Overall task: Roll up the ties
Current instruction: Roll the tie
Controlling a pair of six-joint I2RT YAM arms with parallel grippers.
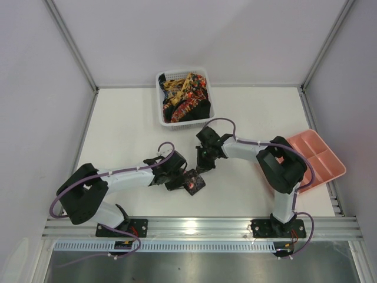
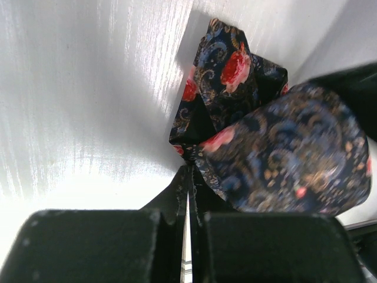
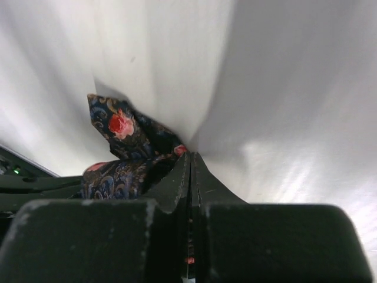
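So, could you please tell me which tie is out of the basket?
The navy tie with red roses, bunched on the table between the left gripper and right gripper; the others lie piled in the white basket.

Near tie [image 2: 277, 153]: navy, red roses, crumpled; we see left gripper [image 2: 189, 168] pinching it.
Other ties [image 1: 185, 97]: patterned heap, well beyond that gripper.

Both arms bend inward toward the near middle, elbows out, wrists low. The left gripper [image 1: 185, 179] and right gripper [image 1: 201, 167] have jaws pressed together, tips apparently almost meeting.
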